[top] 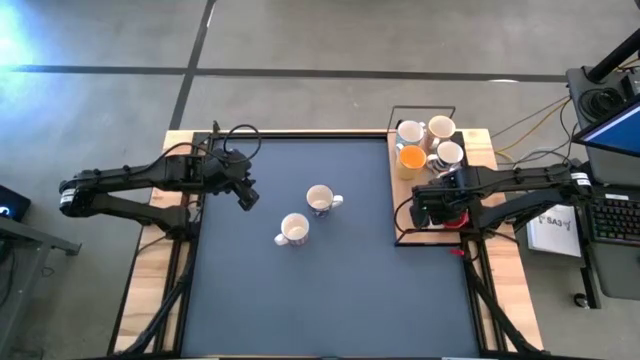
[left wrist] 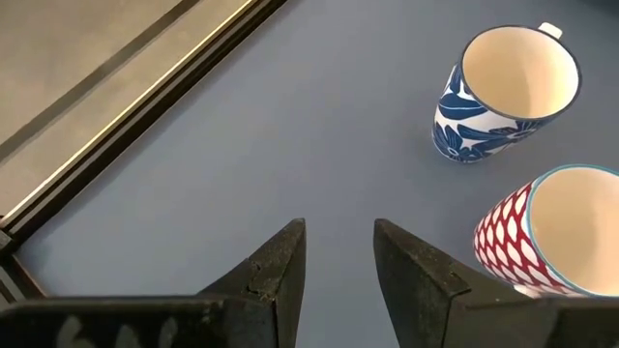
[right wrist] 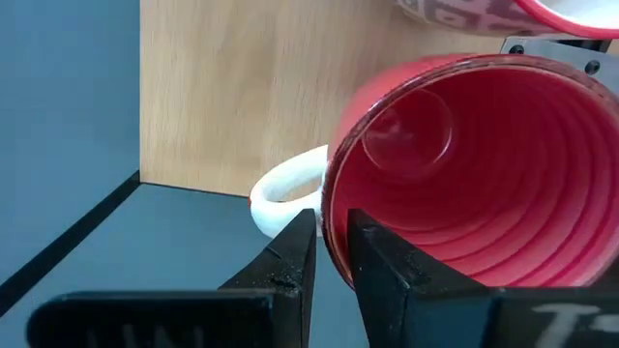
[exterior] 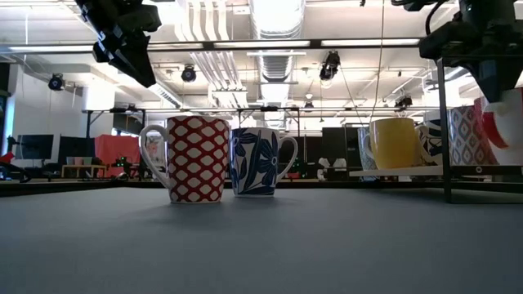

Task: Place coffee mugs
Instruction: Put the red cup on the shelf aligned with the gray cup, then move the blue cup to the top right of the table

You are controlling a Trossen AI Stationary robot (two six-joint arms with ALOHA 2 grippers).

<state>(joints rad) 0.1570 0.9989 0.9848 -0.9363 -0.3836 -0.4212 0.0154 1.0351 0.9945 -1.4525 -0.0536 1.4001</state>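
Observation:
Two mugs stand upright on their bases on the dark mat: a red-and-white patterned one (top: 294, 230) (exterior: 196, 159) (left wrist: 551, 232) and a blue floral one (top: 319, 200) (exterior: 257, 161) (left wrist: 503, 92). An orange mug (top: 412, 157) (exterior: 395, 143) and three white mugs (top: 441, 127) stand on the wire-framed wooden tray (top: 400, 185) at the table's right. My right gripper (top: 437, 205) (right wrist: 332, 227) is over the tray's near part, shut on a mug with a red inside (right wrist: 464, 164) (exterior: 507, 122). My left gripper (top: 245, 195) (left wrist: 338, 251) hangs open above the mat, left of the two mugs. My right gripper holds the red mug by its rim (right wrist: 334, 208), right beside the white handle (right wrist: 280, 188). One finger is inside the mug and one outside, coming from above and pointing down. The mug's mouth faces up. Whether its base is off the tray cannot be told.
The tray has a thin black wire frame (exterior: 445, 122) rising around it. Bare mat lies near, left and right of the two standing mugs. A keyboard and papers (top: 555, 230) sit off the table's right edge.

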